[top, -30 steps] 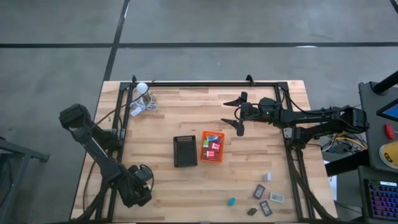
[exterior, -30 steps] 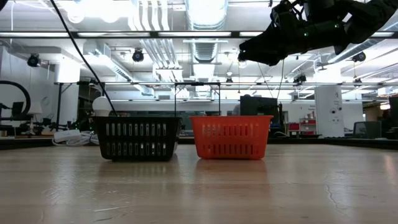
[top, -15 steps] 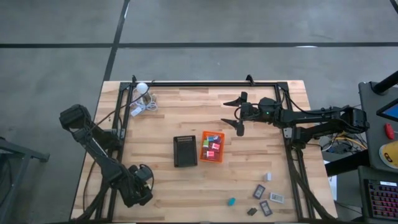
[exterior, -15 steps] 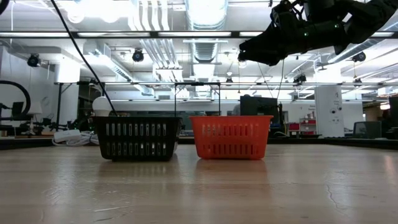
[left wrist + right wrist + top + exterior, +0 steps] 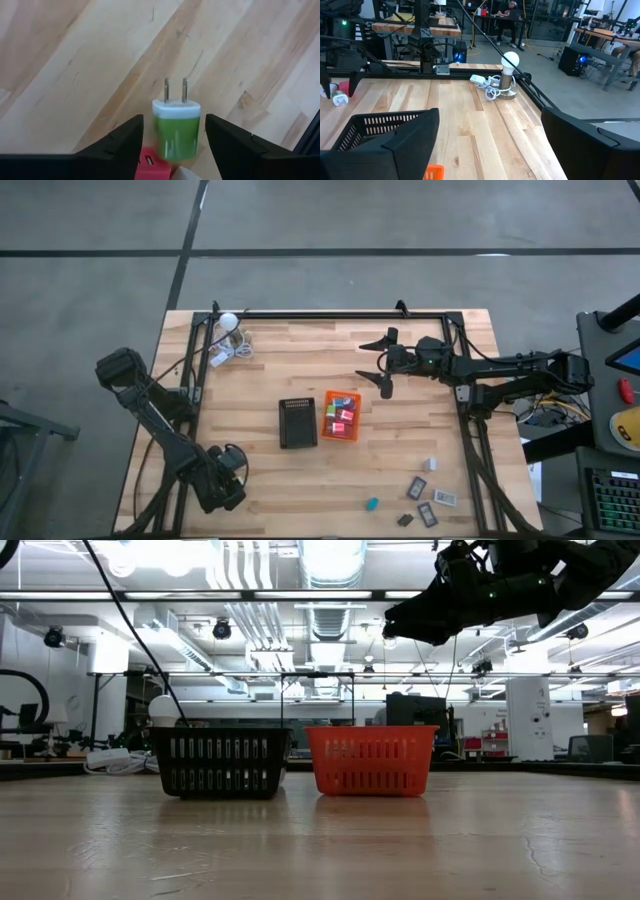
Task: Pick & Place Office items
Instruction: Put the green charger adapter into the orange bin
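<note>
the right claw [image 5: 378,361] is hanging wide open and empty above the surface [image 5: 300,345], a little beyond the orange tray [image 5: 341,416], and in the low view it is sitting high over the right part of the orange tray. the orange tray is already holding several office items, pink, red, green and pale blocks, so part of the sorting is looking done. the black tray [image 5: 297,423] just beside it is showing nothing inside that can be told from above. a cluster of office items [image 5: 426,498] is still lying loose near the front right corner of the surface: flat grey-black rectangles, a small pale piece and a teal block [image 5: 372,504] a little apart from them. the left claw [image 5: 171,145] is waiting near the front left corner, its fingers standing either side of a green plug adapter [image 5: 176,129], though whether they are pressing on it cannot be told; a red block [image 5: 152,167] is lying just beside the adapter. the white ball with its coiled cable [image 5: 232,338] is resting at the far left corner, well apart from the work. judging by this, roughly half the pieces are waiting to be moved, and the front right cluster is probably the right arm's next job.
</note>
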`<state>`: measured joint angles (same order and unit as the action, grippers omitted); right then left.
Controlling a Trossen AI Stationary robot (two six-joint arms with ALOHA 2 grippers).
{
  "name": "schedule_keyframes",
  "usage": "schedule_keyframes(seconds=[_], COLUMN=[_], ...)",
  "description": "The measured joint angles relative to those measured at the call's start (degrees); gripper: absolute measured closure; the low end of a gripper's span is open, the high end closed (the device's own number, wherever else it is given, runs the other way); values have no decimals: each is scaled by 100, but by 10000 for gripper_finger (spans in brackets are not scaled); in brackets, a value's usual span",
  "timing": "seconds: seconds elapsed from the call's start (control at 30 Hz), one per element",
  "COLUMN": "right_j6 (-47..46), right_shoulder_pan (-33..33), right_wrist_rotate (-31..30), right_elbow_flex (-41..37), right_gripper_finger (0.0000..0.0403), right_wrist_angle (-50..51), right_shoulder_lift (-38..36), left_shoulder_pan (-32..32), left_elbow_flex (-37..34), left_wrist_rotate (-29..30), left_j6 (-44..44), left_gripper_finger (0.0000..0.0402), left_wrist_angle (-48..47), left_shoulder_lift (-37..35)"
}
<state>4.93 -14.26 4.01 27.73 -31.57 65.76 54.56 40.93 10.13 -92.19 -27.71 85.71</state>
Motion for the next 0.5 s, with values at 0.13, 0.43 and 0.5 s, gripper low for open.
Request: schedule_keyframes(seconds=[0.13,0.43,0.5], right_j6=[0,0,0], right_shoulder_pan=[-2,-7,-7], right_wrist_rotate=[0,0,0], right_elbow_flex=[-1,0,0], right_gripper_finger=[62,53,54], right_wrist_angle=[0,0,0], right_shoulder_lift=[0,0,0], left_shoulder_pan=[-30,-104,-121], left_elbow_flex=[0,0,0], left_wrist_rotate=[-79,-168,-186], left_j6=[-7,-22,-21], left_gripper_finger=[196,212,221], left_wrist_angle=[-20,-138,-167], left_shoulder_lift=[0,0,0])
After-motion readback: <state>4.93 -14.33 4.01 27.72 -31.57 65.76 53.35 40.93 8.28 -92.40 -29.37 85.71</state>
